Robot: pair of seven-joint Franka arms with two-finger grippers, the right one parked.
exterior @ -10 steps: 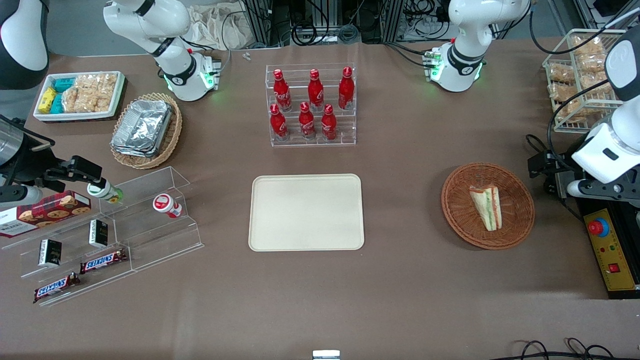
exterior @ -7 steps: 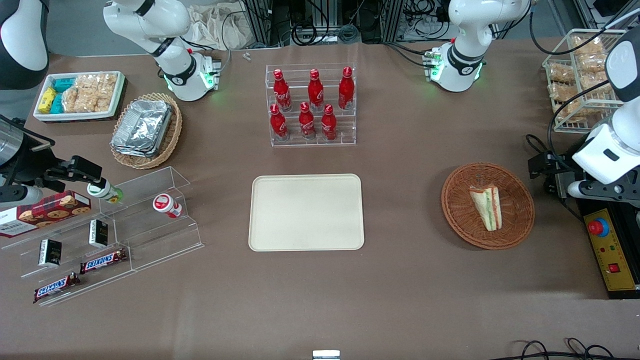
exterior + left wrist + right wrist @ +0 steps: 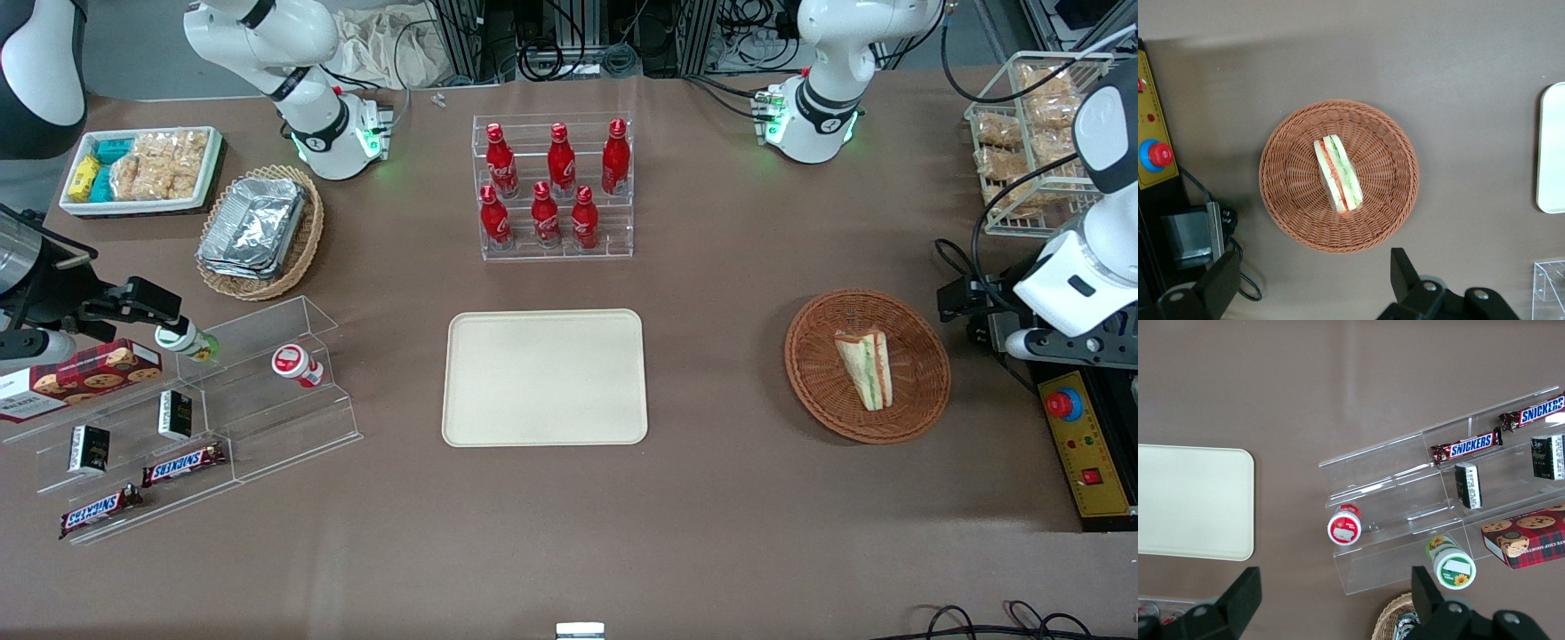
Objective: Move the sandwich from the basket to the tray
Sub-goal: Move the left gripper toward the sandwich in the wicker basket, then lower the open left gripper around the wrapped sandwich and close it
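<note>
Brown tabletop nearest the front cam is bare, so plenty of low-level room. Next out, tray point(image 3: 544, 378) and basket point(image 3: 803, 382) sit about level and well apart, w/ open table between them. Sandwich point(image 3: 864, 366) lies in the basket approx. mid, cut edge w/ red/green filling up. Left arm's gripper point(image 3: 1315, 288) hangs above the table just beside the basket, toward the working arm's end; fingers wide apart, nothing held. Step in hand looks like the approach: centre over the wedge, line the fingers across its bread faces, drop inside the rim, squeeze lightly since the bread prob. squashes. Lift clear of the wicker rim before crossing. Bottle rack point(image 3: 556, 187) is farther out, off the path.
</note>
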